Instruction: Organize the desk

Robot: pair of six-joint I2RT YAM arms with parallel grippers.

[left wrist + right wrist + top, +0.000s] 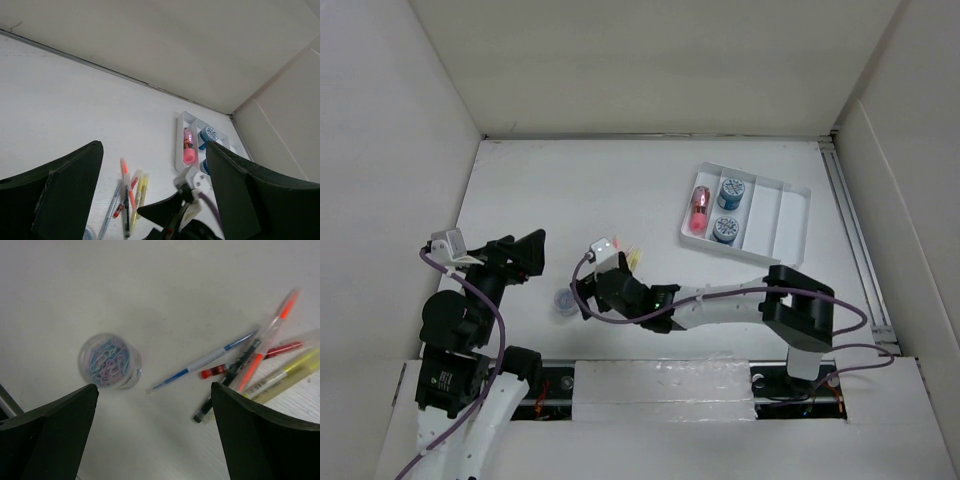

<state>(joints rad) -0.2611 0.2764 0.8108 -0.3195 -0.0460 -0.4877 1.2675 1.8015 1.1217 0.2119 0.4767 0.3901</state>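
Likely a pre-grasp hover. The right gripper [154,390] hangs over the flat white desk [580,190] with jaws spread wide and nothing held. It's centred between the small clear round jar of coloured paper clips [109,361] and a loose pile of pens.

Pick one target before descending.
- **Jar:** looks easier, since it stands upright and alone near the desk's front edge. Straddle it evenly and close on its wall.
- **Pens:** take the slim clear blue-ink pen [200,362] first, as its left end lies apart from the pile. The orange highlighter [267,340], red pen [282,349] and yellow highlighter [287,371] cross or touch, so a pinch there may drag neighbours. Turn the wrist so the fingers close across the barrel.

My guess for the destination is the white compartmented plastic tray [790,215], well apart at far right.

Pose: the right arm reaches left along the desk's front, forearm low, wrist tilted well away from straight down. The left gripper [154,145] is raised, also wide and empty. It looks toward the back wall and sits near the jar, on its left.
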